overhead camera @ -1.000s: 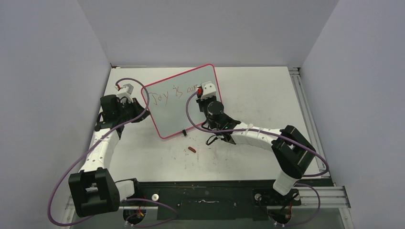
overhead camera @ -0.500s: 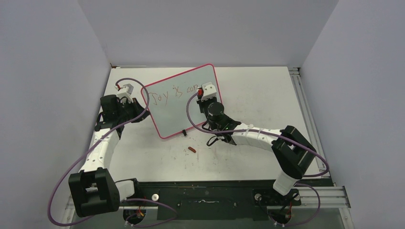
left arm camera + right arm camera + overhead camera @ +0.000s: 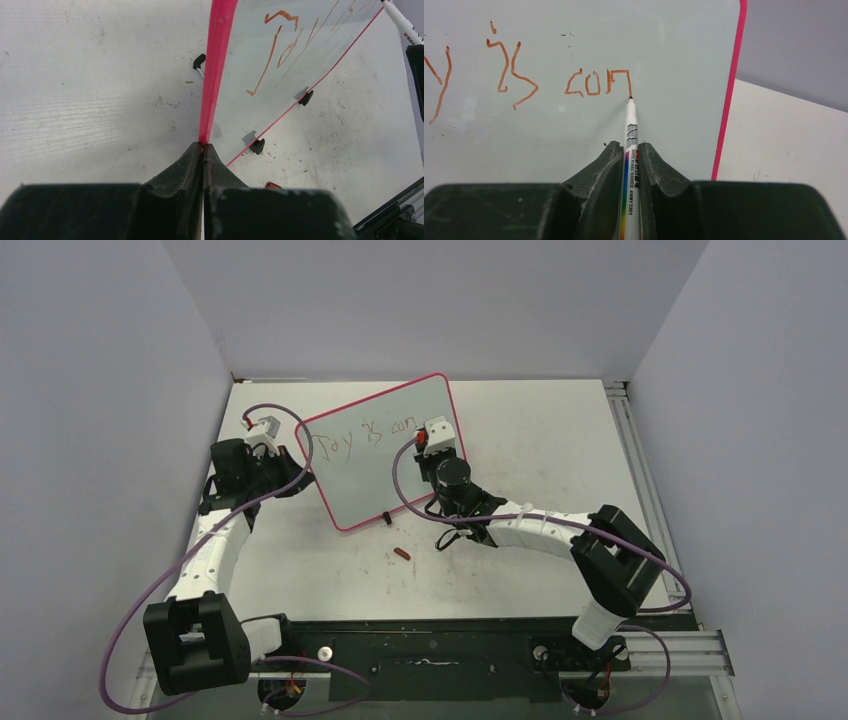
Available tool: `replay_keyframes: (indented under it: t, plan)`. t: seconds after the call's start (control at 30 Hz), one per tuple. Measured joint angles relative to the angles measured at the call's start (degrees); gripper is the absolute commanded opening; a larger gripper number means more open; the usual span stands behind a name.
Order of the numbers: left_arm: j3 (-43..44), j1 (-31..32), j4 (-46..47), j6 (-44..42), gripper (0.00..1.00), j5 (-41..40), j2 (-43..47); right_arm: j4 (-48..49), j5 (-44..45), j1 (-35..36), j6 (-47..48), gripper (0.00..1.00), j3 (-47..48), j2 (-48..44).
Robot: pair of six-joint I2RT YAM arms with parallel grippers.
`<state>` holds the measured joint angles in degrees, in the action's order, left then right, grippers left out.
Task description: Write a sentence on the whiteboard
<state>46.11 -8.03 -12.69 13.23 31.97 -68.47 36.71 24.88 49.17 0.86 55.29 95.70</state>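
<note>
Since a second earlier, the right gripper (image 3: pixel 630 152), clamped on a slim white marker (image 3: pixel 631 120), had edged right, completing "con" in the reddish-brown handwritten sentence (image 3: pixel 365 432) on the pink-framed rectangular whiteboard (image 3: pixel 372 485) mid-table, its edge pinched by the left gripper (image 3: pixel 202 150); light, steady tip pressure seemed wise.

The pink-framed whiteboard (image 3: pixel 385 485) is set askew on the desk (image 3: pixel 540 440); the sentence (image 3: pixel 365 435) is written in orange, reading "Joy is con".
</note>
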Motion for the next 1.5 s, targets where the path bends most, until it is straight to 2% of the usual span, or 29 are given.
replay_keyframes:
  t: [0.3,1.5]
  plan:
    - [0.0,0.2,-0.2,0.0,0.0,0.2,0.4,-1.2,0.7,0.1,0.2,0.05,-0.2,-2.8]
    - [0.0,0.2,-0.2,0.0,0.0,0.1,0.4,0.1,0.0,-0.3,1.7,0.05,1.9,-0.1]
